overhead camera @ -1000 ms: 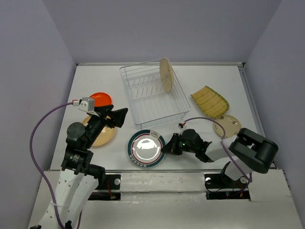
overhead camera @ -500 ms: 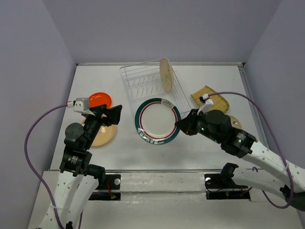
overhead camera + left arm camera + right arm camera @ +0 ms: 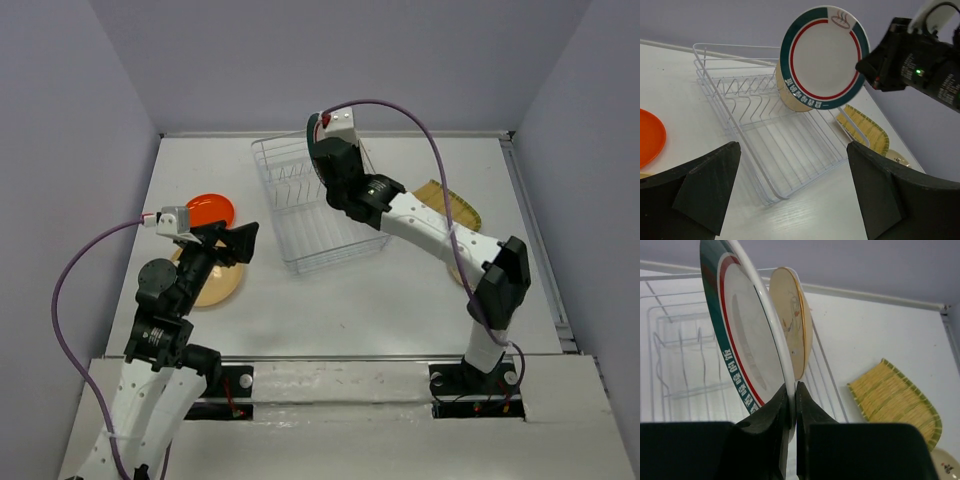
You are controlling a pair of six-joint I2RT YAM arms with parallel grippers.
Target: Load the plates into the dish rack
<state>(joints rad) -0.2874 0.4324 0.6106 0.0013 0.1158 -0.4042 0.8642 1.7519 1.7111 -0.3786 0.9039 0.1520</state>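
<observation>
- The right end effector (image 3: pixel 791 390) was clamped on the edge of the teal-rimmed plate (image 3: pixel 824 55). It held the plate upright over the dish rack (image 3: pixel 790 150) by the table's far edge, just beside the cream floral plate (image 3: pixel 792 335) standing there.
- White lettering on the teal band was too small to read; a steaming-cup emblem marked the rim.
- The left end effector (image 3: pixel 240 240) hung with its fingers apart near the left edge.

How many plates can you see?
6: teal-rimmed plate in the right gripper over the rack; floral plate standing in the rack; orange plate and tan plate at left; striped plate and cream plate at right. Some are partly covered.
</observation>
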